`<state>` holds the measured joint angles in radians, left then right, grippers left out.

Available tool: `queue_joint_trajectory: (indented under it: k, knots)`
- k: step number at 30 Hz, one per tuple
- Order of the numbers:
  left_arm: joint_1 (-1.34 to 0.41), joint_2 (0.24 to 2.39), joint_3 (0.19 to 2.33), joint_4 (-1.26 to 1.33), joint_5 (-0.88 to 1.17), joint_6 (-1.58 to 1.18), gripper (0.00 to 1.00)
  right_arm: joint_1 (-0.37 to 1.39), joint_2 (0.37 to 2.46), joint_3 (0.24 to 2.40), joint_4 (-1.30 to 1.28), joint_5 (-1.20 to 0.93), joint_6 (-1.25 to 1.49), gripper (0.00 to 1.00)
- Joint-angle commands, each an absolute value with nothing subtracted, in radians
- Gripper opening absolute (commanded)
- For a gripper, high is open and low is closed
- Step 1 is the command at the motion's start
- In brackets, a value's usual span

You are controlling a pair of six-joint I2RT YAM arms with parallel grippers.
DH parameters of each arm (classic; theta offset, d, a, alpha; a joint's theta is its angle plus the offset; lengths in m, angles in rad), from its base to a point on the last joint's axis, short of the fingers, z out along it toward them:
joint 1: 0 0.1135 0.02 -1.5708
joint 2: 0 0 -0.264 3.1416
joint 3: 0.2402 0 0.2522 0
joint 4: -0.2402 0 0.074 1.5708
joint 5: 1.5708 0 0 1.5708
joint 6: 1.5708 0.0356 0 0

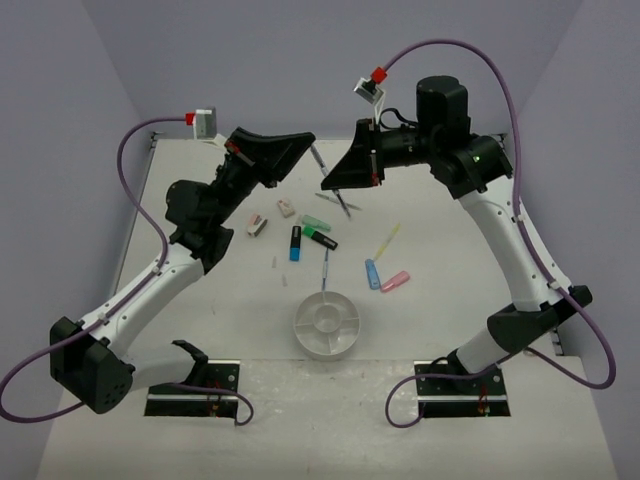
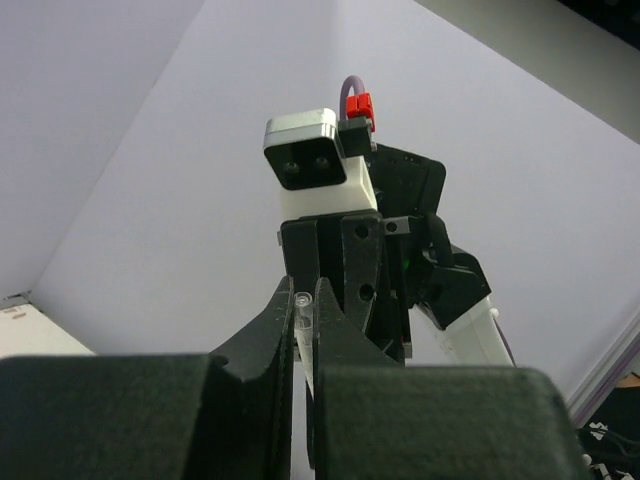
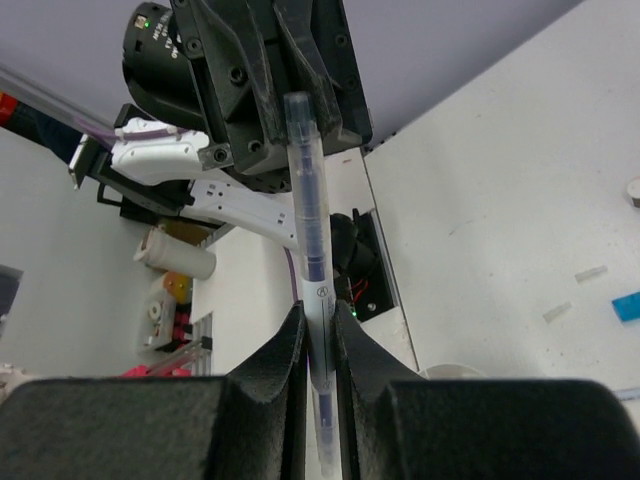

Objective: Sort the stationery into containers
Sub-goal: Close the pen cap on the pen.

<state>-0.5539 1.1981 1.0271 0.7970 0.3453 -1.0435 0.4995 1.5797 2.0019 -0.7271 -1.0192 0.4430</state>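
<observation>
Thin clear-barrelled blue-ink pen (image 3: pixel 308 200), held above grey worktop (image 1: pixel 450 250); right fingers (image 3: pixel 275 370) and left fingers (image 2: pixel 265 335) both clamped on it, seemingly a handover toward round white divided dish (image 1: pixel 298 330).

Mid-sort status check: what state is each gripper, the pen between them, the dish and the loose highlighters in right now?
Left gripper: shut on the pen's clear end.
Right gripper: shut on the same pen's barrel.
Translucent grey pen: in the air, clamped by both grippers.
Round white divided dish: upright, no item visible inside.
Pink highlighter: lying loose outside the dish.
Light-blue highlighter: lying loose beside the pink one.
</observation>
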Motion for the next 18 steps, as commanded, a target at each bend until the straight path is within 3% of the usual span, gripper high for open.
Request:
queue_joint_trajectory:
  k: [1, 8, 16, 17, 18]
  knots:
    - [-0.667, 1.196, 1.026, 0.493, 0.693, -0.915, 0.0, 0.487, 1.6, 2.043, -0.39, -0.947, 0.505, 0.0]
    - [-0.667, 1.289, 1.391, 0.192, 0.763, -0.65, 0.0, 0.598, 1.495, 1.775, -0.465, -0.848, 0.348, 0.0]
    - [-0.666, 1.284, 1.421, 0.15, 0.658, -0.617, 0.0, 0.6, 1.348, 1.509, -0.354, -0.716, 0.373, 0.0]
    - [-0.665, 1.275, 1.419, 0.13, 0.626, -0.605, 0.15, 0.6, 1.338, 1.494, -0.355, -0.699, 0.371, 0.0]
    - [-0.665, 1.265, 1.419, 0.108, 0.585, -0.594, 0.37, 0.6, 1.327, 1.474, -0.354, -0.679, 0.37, 0.0]
